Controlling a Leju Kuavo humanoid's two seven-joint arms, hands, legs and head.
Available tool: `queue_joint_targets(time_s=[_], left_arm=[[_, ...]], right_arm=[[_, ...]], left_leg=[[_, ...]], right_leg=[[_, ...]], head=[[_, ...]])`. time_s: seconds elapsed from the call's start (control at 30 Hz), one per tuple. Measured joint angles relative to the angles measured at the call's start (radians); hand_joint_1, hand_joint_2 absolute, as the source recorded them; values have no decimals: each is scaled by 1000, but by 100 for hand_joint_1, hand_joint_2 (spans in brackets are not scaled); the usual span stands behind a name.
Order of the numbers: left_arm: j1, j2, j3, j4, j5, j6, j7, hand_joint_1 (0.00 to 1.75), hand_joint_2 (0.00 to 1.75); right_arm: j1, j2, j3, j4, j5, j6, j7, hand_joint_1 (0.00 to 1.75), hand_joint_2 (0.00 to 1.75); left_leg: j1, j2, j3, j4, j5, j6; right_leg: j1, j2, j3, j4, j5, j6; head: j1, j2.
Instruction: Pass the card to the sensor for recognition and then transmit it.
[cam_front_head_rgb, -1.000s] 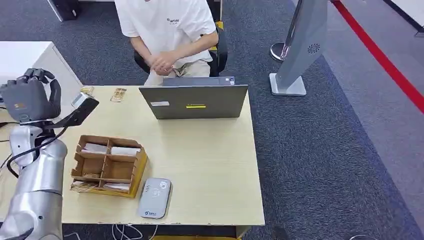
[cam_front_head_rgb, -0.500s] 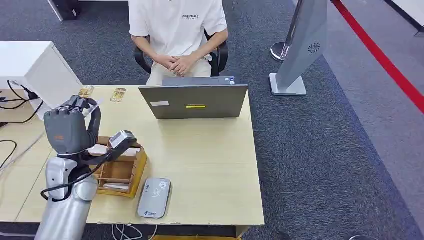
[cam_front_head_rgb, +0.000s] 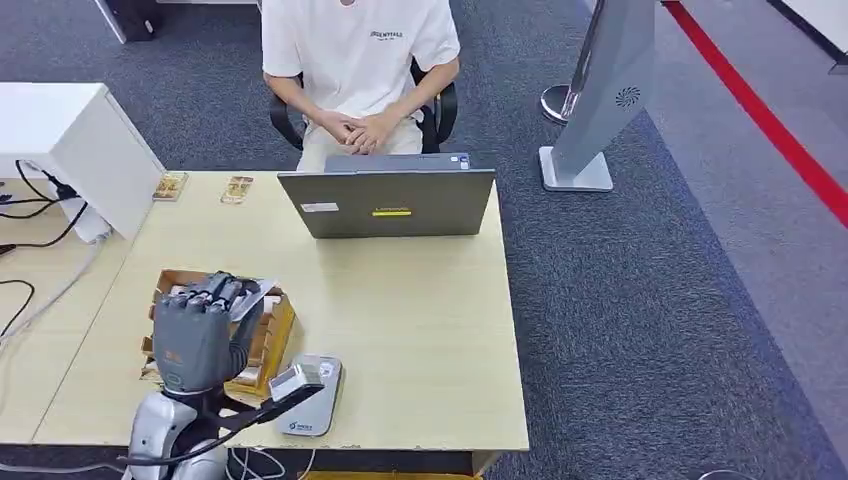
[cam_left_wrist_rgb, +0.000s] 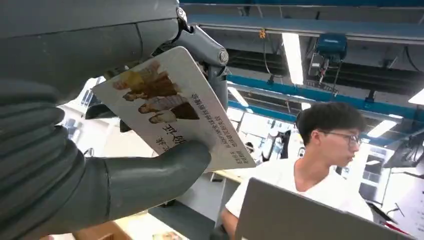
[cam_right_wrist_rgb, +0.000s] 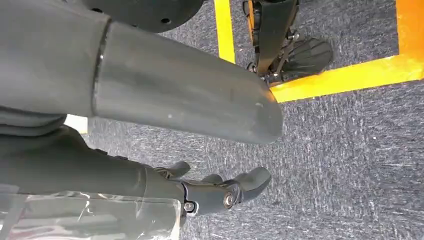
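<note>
1. Left hand (cam_front_head_rgb: 200, 335) raised over the near left part of the worktop (cam_front_head_rgb: 420, 330), back toward the camera, pinching the card (cam_left_wrist_rgb: 175, 107) between thumb and fingers (cam_left_wrist_rgb: 200, 47).
2. Card held tilted, printed face with pictures and text visible in the left wrist view; in the head view its pale edge (cam_front_head_rgb: 252, 298) pokes out at 1 o'clock from the hand.
3. Directly beneath the hand: wooden compartment box (cam_front_head_rgb: 272, 335), partly hidden.
4. At 4 o'clock from the hand, just beside the box: grey sensor pad (cam_front_head_rgb: 318, 385), flat on the worktop.
5. At 1 o'clock, farther off: laptop (cam_front_head_rgb: 387, 203), with a seated person (cam_front_head_rgb: 355, 60) behind it.
6. Right hand (cam_right_wrist_rgb: 150, 100) hanging over grey carpet (cam_right_wrist_rgb: 350, 165), fingers slightly apart, holding nothing.
</note>
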Motion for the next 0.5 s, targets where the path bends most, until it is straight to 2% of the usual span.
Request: queue_joint_targets(time_s=[0.23, 0.5], left_arm=[[97, 16, -32, -26, -9, -15, 18, 175, 175], [135, 26, -33, -26, -32, -42, 42, 175, 175]], right_arm=[[4, 0, -19, 0, -10, 0, -11, 0, 0], [1, 0, -22, 0, -10, 2, -18, 0, 0]], left_leg=[[0, 0, 0, 0, 0, 0], [0, 0, 0, 0, 0, 0]], right_leg=[[0, 0, 0, 0, 0, 0], [0, 0, 0, 0, 0, 0]], head=[[0, 0], [0, 0]])
